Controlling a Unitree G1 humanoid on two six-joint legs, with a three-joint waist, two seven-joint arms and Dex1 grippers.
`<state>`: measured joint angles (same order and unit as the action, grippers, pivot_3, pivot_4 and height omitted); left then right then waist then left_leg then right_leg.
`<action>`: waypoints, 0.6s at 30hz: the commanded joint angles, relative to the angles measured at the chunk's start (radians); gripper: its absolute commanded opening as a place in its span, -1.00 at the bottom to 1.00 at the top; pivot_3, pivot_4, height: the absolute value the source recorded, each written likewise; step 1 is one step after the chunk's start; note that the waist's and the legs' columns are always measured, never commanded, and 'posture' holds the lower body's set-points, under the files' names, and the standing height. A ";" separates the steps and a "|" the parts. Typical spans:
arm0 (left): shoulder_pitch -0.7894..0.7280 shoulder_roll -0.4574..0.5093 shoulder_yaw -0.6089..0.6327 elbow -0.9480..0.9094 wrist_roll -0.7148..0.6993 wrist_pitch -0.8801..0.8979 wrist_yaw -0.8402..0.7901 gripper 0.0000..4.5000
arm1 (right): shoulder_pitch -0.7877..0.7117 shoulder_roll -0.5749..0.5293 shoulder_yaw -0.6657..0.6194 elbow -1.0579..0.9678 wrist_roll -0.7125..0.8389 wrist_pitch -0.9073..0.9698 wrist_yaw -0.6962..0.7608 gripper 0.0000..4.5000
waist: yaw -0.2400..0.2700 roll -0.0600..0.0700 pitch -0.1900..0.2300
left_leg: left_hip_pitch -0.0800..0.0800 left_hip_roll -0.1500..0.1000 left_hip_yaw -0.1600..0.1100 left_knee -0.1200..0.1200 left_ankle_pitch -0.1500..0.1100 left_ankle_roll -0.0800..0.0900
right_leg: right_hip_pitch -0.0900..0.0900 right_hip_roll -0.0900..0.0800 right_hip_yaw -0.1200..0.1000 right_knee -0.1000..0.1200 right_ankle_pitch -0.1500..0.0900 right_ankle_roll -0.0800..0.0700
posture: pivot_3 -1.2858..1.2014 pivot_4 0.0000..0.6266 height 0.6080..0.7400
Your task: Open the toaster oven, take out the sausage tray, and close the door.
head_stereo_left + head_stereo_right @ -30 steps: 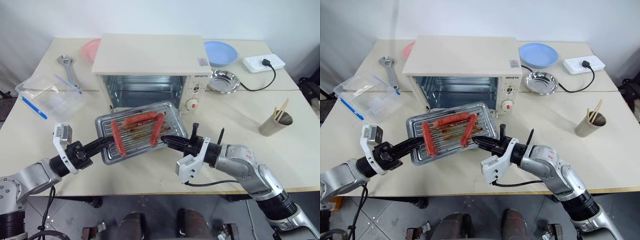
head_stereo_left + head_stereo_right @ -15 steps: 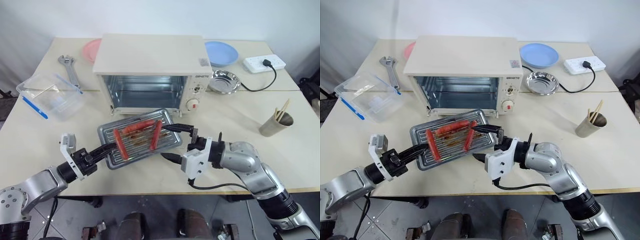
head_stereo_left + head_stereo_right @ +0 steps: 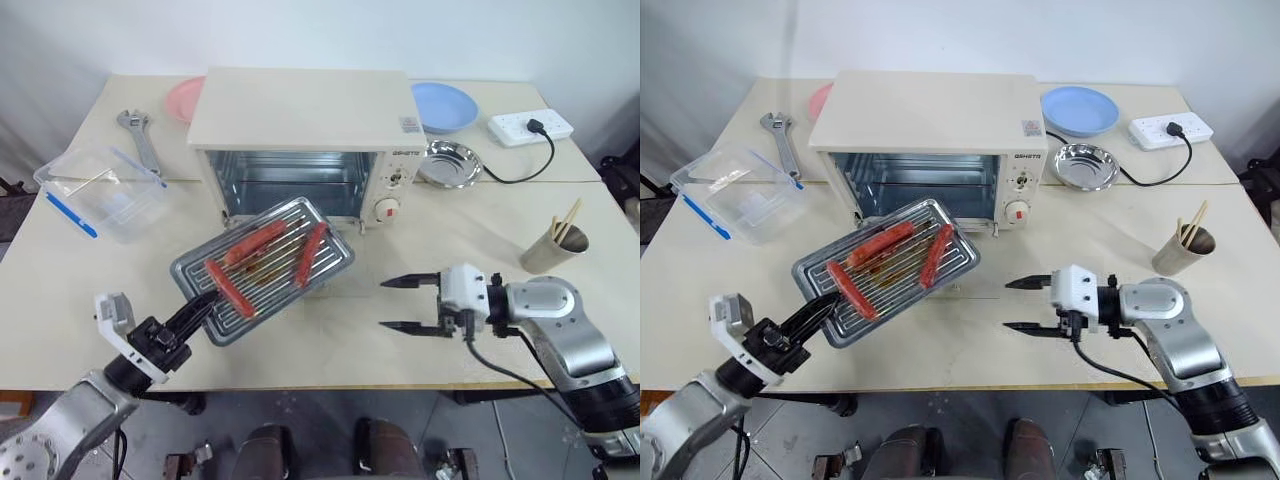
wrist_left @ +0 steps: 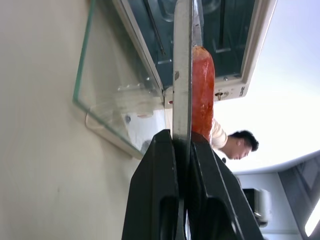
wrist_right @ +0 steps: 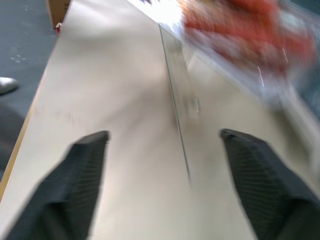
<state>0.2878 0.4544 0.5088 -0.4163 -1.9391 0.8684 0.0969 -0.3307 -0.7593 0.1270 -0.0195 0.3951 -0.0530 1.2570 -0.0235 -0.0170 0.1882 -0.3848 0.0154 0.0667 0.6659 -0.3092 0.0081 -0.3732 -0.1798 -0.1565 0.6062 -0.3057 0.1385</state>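
Tray's out of the toaster oven [image 3: 300, 135] and up in the air just in front of it, so that part is basically done. The sausage tray [image 3: 262, 269] is pinched by the middle of one short edge in the left gripper [image 3: 200, 312], fingers clamped tight on the rim. The wrist view shows metal squeezed between them with a sausage right behind. It's tilted, low corner toward that gripper.

The right gripper [image 3: 403, 304] is off to the right of the tray, clear of it, fingers apart and holding nothing.

The door [image 4: 112, 85] is hanging open in front of the oven, under the tray.

What worries me: a one-ended grip on a long tray is a lot of leverage. If it rotates in the fingers, I'd guess the three sausages [image 3: 262, 258] roll off the rack toward the low side, or the whole thing drops onto the glass. I'd set it down on bare counter [image 3: 470, 230] beside the oven first, then close up.
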 commanded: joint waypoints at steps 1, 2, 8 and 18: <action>0.064 -0.050 0.032 -0.112 -0.033 -0.071 0.003 -1.00 | -0.055 0.018 -0.025 0.103 0.002 -0.071 0.074 -0.18 | -0.001 0.000 0.000 | 0.000 0.000 0.000 0.000 0.000 0.000 | 0.000 0.000 0.000 0.000 0.000 0.000 | 0.03 -0.52 1.00; 0.101 -0.066 0.023 -0.133 -0.033 -0.083 0.003 -1.00 | -0.075 0.027 -0.023 0.140 -0.001 -0.084 0.092 -0.33 | -0.003 0.000 0.000 | 0.000 0.000 0.000 0.001 0.000 0.000 | 0.000 0.000 0.000 0.000 0.000 0.000 | 0.03 -0.52 1.00; 0.252 -0.146 0.016 -0.210 -0.033 -0.176 -0.001 -1.00 | -0.163 0.087 -0.010 0.308 -0.037 -0.154 0.158 -0.98 | 0.001 0.000 0.000 | 0.000 0.000 0.000 0.001 0.000 0.000 | 0.000 0.000 0.000 -0.001 0.000 0.000 | 0.03 -0.52 1.00; 0.413 -0.310 0.077 -0.242 -0.033 -0.344 -0.032 -1.00 | -0.197 0.164 0.026 0.423 -0.099 -0.236 0.213 -0.98 | 0.012 0.001 0.000 | -0.001 0.000 0.001 0.001 -0.001 0.001 | 0.000 0.000 0.000 -0.006 0.000 0.000 | 0.03 -0.52 1.00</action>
<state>0.6780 0.1628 0.5445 -0.6281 -1.9432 0.5613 0.0981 -0.5176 -0.6020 0.1529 0.3915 0.3045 -0.2580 1.4525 -0.0116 -0.0163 0.1886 -0.3858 0.0157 0.0678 0.6670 -0.3101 0.0090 -0.3729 -0.1793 -0.1564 0.5981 -0.3056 0.1382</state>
